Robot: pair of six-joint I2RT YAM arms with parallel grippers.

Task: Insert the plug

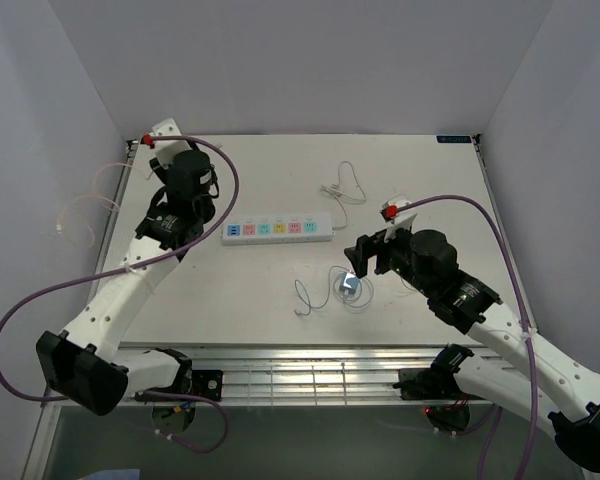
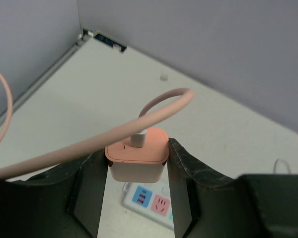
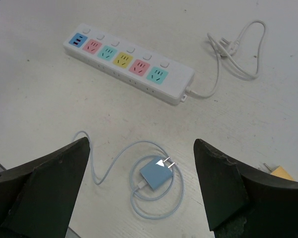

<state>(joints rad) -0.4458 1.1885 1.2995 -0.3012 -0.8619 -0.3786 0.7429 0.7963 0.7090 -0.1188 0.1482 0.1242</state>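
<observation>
The left jaws clamp the pink plug [image 2: 137, 159] by its flat sides, above the power strip [image 2: 145, 197]. It looks light, rigid and smooth, so it may twist. The right jaws hang apart over a blue plug [image 3: 154, 174].

Looks down from above and behind the arm bases [image 1: 175, 385], taking in the whole table [image 1: 280, 180]. Peers from the left wrist, high up, toward the far right corner [image 2: 82, 33]. Stares steeply down from the right wrist; shares the power strip [image 3: 129, 62] with both others.
</observation>
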